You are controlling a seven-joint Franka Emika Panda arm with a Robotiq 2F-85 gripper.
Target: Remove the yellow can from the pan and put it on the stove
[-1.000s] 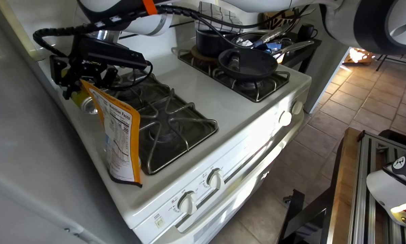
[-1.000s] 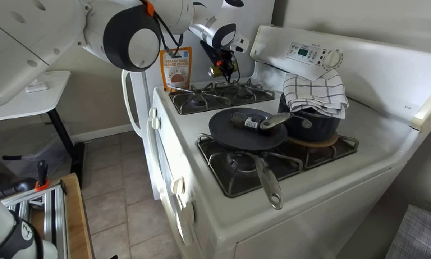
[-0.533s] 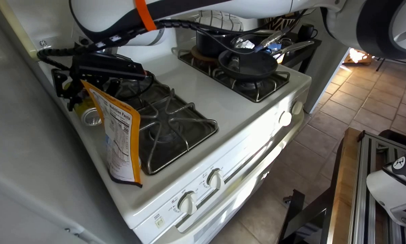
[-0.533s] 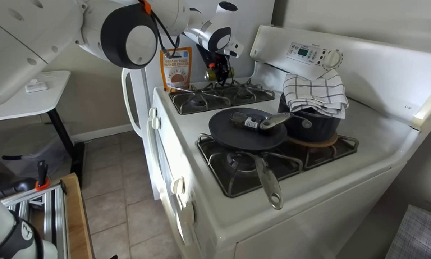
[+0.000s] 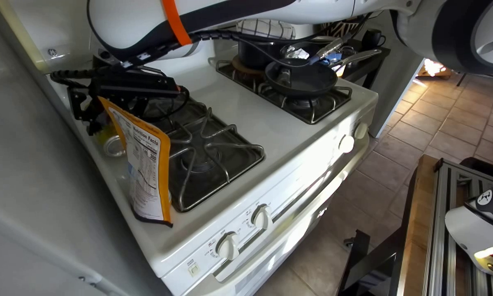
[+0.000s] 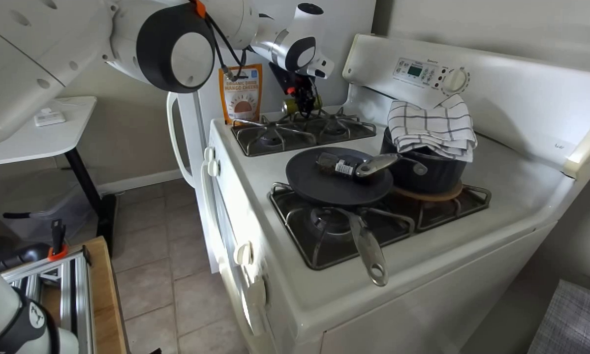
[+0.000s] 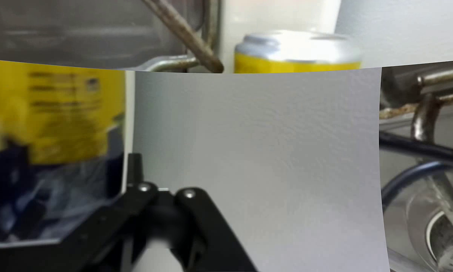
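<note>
The yellow can (image 5: pixel 114 146) lies tilted on its side in my gripper (image 5: pixel 106 117), behind the packet at the stove's outer edge. In an exterior view its ends (image 6: pixel 289 106) stick out past the gripper (image 6: pixel 304 104). I cannot tell whether it touches the stove (image 5: pixel 246 111). In the wrist view its yellow and dark-blue side (image 7: pixel 67 113) is large at left, beside a black finger linkage (image 7: pixel 158 196); that picture looks broken into patches. The dark pan (image 5: pixel 312 78) sits on a front burner of the stove (image 6: pixel 255 172), with a labelled utensil in it (image 6: pixel 339 184).
A standing orange-yellow food packet (image 5: pixel 147 176) partly hides the gripper and can. Raised burner grates (image 5: pixel 230 144) lie beside them. A grey-white fridge wall (image 5: pixel 32 172) is close on the outer side. A dark pot (image 6: pixel 422 172) with a checked cloth stands near the back panel.
My gripper and the yellow can have moved down toward the stove top and slightly toward the packet. The can's end sits lower. The pan, packet and pot have not moved.
</note>
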